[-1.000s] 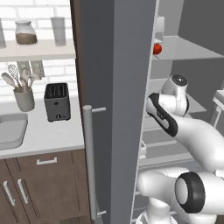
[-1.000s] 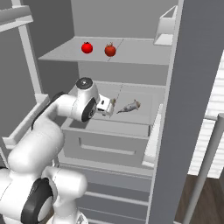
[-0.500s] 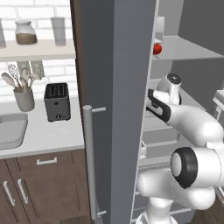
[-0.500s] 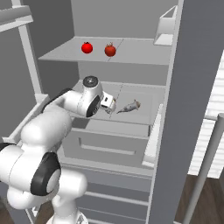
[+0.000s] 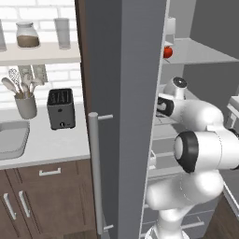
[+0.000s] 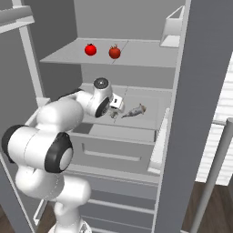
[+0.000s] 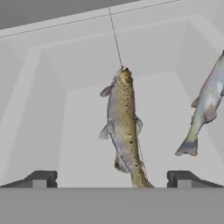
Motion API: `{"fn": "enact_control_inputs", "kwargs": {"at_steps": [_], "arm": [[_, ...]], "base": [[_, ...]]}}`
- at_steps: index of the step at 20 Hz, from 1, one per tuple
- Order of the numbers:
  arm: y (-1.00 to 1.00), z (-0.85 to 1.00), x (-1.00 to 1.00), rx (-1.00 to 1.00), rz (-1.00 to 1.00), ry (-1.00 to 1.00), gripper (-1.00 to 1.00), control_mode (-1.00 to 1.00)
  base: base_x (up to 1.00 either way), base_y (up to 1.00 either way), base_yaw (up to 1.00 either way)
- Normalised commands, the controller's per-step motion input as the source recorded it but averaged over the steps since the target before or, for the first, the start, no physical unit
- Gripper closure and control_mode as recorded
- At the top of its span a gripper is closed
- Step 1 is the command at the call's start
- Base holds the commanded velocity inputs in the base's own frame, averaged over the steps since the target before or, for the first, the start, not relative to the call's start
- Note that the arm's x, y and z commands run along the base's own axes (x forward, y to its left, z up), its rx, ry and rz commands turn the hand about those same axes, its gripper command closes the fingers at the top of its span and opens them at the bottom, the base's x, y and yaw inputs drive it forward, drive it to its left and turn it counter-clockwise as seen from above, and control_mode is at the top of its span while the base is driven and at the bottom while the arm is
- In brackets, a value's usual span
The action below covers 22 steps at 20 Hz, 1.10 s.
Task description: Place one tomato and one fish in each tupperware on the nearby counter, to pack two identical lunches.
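The robot's arm has reached deeper into the fridge, onto the middle shelf (image 6: 150,109). Its gripper (image 6: 113,112) has moved closer to the fish (image 6: 134,110) and now sits just beside it. The elbow has swung up higher.

Counter (image 5: 51,144): smooth matt pale surface, stone-like. Cabinet fronts (image 5: 44,200): dark brown wood grain, satin; handles (image 5: 49,172) brushed silver metal. Fridge door (image 5: 119,116): flat matt grey; bar handle (image 5: 95,172) pale metal. Fridge shelves (image 6: 136,52): smooth matt grey. Brown fish (image 7: 124,127): speckled skin, dull sheen. Second fish (image 7: 203,109): silvery, slightly glossy. Tomatoes (image 6: 90,49): glossy red. Toaster (image 5: 61,108): matt black. Jar (image 5: 27,35): clear glass. Wall (image 5: 28,9): white brick tile, light gloss
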Motion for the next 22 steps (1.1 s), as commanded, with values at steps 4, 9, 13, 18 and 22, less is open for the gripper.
{"fn": "enact_control_inputs", "kwargs": {"at_steps": [4, 9, 13, 18, 22], "arm": [[-0.1, -0.21, 0.39, 0.0, 0.02, 0.0, -1.0, -1.0], [-0.12, -0.26, 0.35, 0.0, 0.05, 0.0, -1.0, -1.0], [-0.01, -0.28, 0.33, 0.0, 0.03, 0.0, -1.0, -1.0], [0.0, -0.26, 0.36, 0.0, 0.03, 0.0, -1.0, -1.0], [0.0, -0.29, 0.32, 0.0, 0.03, 0.0, -1.0, -1.0]], "base": [[0.0, 0.0, 0.0], [0.0, 0.0, 0.0], [0.0, 0.0, 0.0], [0.0, 0.0, 0.0], [0.0, 0.0, 0.0]]}}
